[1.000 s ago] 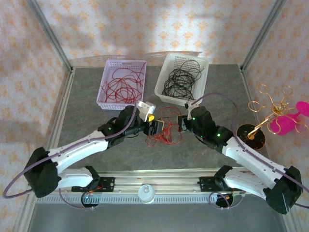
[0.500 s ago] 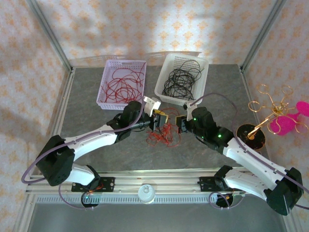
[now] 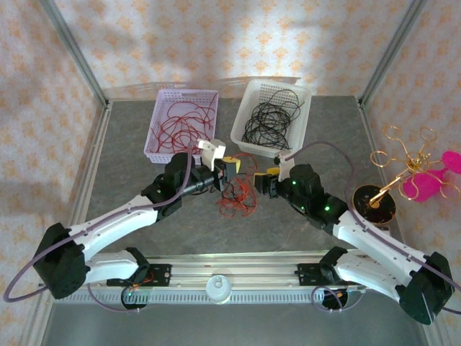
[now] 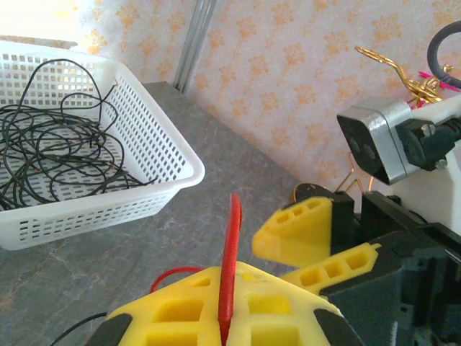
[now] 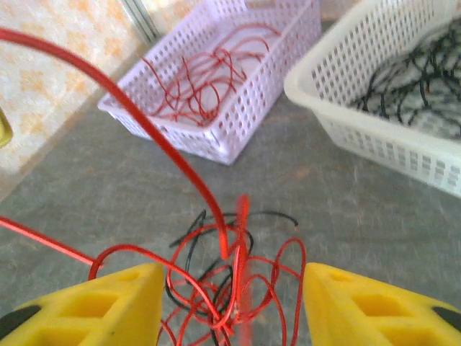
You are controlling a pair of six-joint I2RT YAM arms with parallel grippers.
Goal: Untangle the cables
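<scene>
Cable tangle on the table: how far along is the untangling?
Done: red wires in the lilac plastic basket, black wires in the white plastic basket. In hand: left gripper shut on one red strand; right gripper open. Left: mixed red-and-black knot on grey table.

We see a matt, mottled grey tabletop (image 3: 122, 158) under the white basket (image 4: 94, 209), which is perforated plastic with a slight gloss (so is the lilac basket (image 5: 238, 122) left of it). The cables (image 3: 236, 196) wear smooth, shiny sheathing; the left gripper (image 4: 227, 303) has matt yellow plastic fingers (image 4: 180, 317).
</scene>
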